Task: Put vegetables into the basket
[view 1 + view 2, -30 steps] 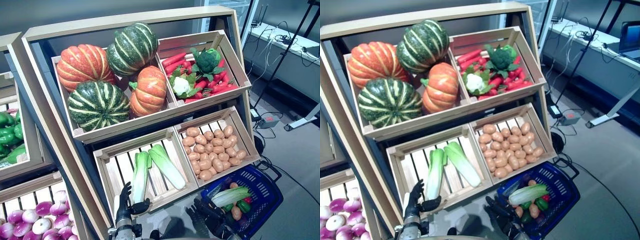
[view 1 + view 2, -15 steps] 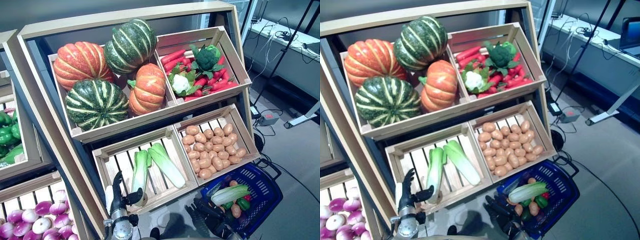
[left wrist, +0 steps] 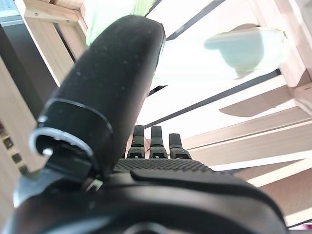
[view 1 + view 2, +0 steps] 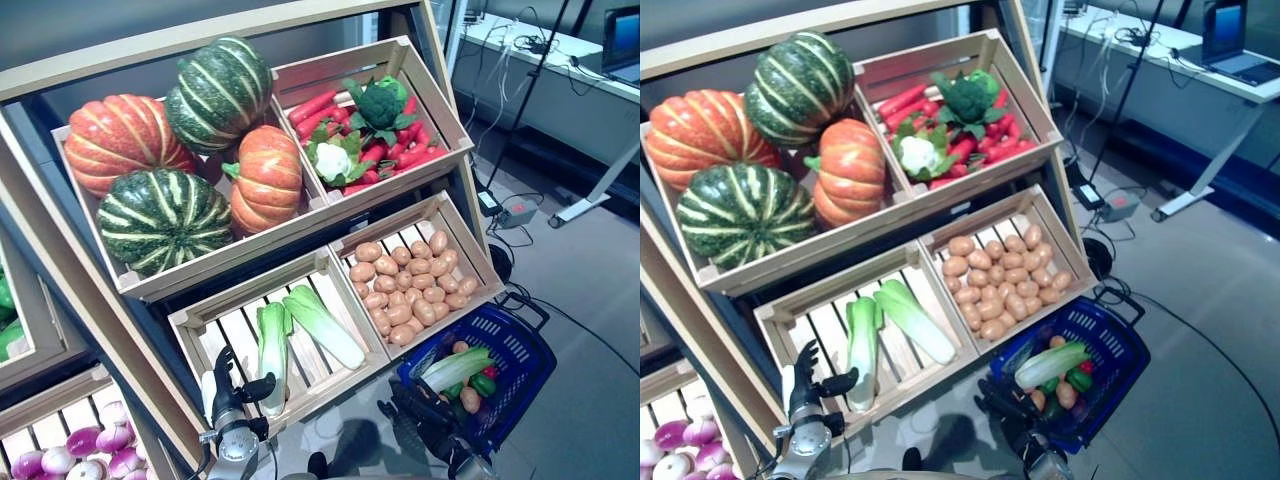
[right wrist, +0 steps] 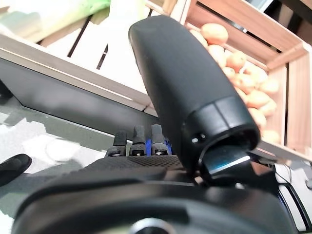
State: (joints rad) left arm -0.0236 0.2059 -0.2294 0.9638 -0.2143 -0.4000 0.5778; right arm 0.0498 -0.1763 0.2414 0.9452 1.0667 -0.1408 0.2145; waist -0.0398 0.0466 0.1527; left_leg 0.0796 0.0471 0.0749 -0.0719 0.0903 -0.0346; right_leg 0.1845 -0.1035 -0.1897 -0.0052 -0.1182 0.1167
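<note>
Display room with a grey floor and a long desk.
The grey floor (image 4: pixel 590 270) (smooth, slightly glossy) runs to a white desk (image 4: pixel 1170 75) at the far right, a laptop (image 4: pixel 1230 35) on top; a dark tripod (image 4: pixel 535 90) stands beside it, a power strip (image 4: pixel 515 212) below.

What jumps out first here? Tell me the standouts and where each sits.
The four big pumpkins, orange and striped green, fill the upper left crate of the wooden stand. Below them, two pale green cabbages lie in a slatted crate, with the left robot hand open at its front edge. On the floor at lower right sits the blue basket, already holding vegetables, beside the right robot hand.
</note>
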